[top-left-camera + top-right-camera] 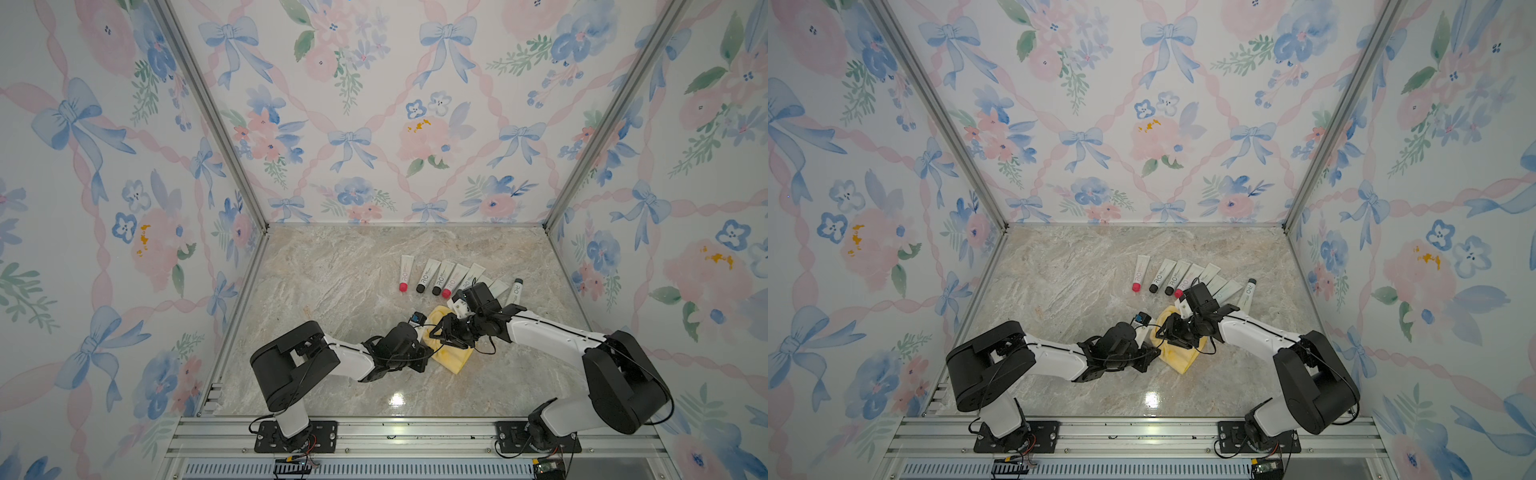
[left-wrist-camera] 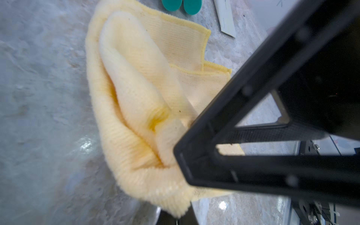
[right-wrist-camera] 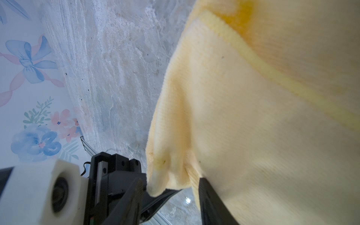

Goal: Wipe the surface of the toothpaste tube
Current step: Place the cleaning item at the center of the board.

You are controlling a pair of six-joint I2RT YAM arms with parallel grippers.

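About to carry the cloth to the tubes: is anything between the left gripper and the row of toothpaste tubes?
Yes. The right arm's wrist hangs over the right part of the tube row. Between the left gripper, shut on the yellow cloth, and the tubes, the open right gripper is just above the cloth.

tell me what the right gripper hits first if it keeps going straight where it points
The yellow cloth, right against the right gripper. Just beyond seems to be the left gripper, shut on that cloth; depth is unclear.
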